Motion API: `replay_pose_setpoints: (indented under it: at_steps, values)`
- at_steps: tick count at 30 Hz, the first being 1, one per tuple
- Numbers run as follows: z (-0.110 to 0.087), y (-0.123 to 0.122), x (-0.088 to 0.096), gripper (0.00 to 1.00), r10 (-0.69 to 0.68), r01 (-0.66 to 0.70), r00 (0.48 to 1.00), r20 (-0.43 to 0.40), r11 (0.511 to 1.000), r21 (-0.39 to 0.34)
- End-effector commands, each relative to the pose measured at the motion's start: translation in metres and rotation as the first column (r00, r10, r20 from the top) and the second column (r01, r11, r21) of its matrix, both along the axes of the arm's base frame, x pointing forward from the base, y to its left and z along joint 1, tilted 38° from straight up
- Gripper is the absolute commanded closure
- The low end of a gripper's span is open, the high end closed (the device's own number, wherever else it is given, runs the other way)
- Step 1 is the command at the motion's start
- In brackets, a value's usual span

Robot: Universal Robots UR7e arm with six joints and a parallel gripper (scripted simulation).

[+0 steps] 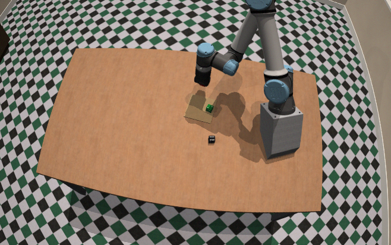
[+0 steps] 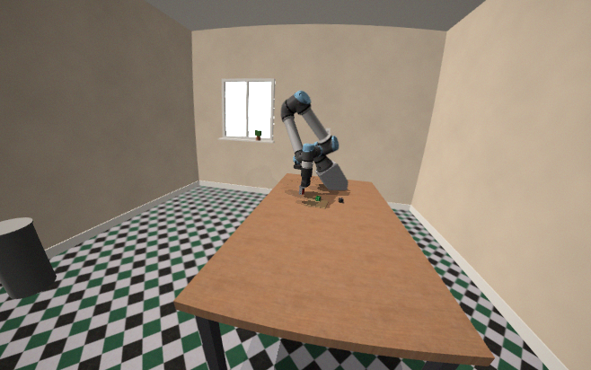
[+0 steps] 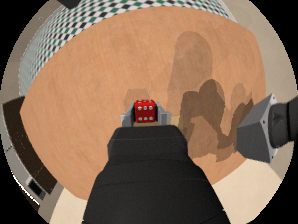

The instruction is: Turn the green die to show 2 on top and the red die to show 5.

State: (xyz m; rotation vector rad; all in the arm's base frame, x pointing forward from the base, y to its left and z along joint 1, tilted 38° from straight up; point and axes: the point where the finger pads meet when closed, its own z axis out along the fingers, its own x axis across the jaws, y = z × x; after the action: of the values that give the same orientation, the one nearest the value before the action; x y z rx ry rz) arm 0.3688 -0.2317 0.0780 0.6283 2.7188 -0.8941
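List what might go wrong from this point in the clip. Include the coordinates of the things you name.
The claw (image 1: 202, 85) (image 2: 302, 192) (image 3: 145, 108) holds the red die (image 3: 145, 111) above the table, so it could slip out and roll to a wrong face.

The green die (image 1: 209, 108) (image 2: 318, 198) sits near one edge of the mat (image 1: 197, 116) (image 2: 321, 205); turning it there may tip it off.

Lowering the red die onto the mat could nudge the green one or drag the thin-looking mat.

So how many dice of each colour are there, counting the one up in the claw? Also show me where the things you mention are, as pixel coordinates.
Red dice: 1, held in the claw (image 1: 202, 85) (image 2: 302, 191) (image 3: 145, 116)
Green dice: 1, on the mat (image 1: 197, 118)
Black dice: 1, on the table (image 1: 125, 125) (image 2: 323, 269) (image 3: 110, 60), off the mat
Total: 3 dice
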Motion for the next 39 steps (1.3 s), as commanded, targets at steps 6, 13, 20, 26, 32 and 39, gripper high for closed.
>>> replay_pose_setpoints:
  at_steps: [6,13,20,26,32,39]
  values:
    - [0.023,0.017,-0.002,0.43,0.001,-0.001,1.000,0.001,1.000,-0.001]
    - [0.034,0.026,-0.003,0.43,0.001,-0.001,1.000,0.001,1.000,-0.001]
    - [0.035,0.026,-0.003,0.43,0.001,-0.001,1.000,0.001,1.000,-0.001]
    - [0.035,0.026,-0.003,0.43,0.001,-0.001,1.000,0.001,1.000,-0.001]
    - [0.035,0.027,-0.003,0.43,0.003,-0.003,1.000,-0.001,1.000,-0.001]
    - [0.035,0.027,-0.002,0.43,0.016,-0.016,1.000,-0.010,1.000,-0.002]
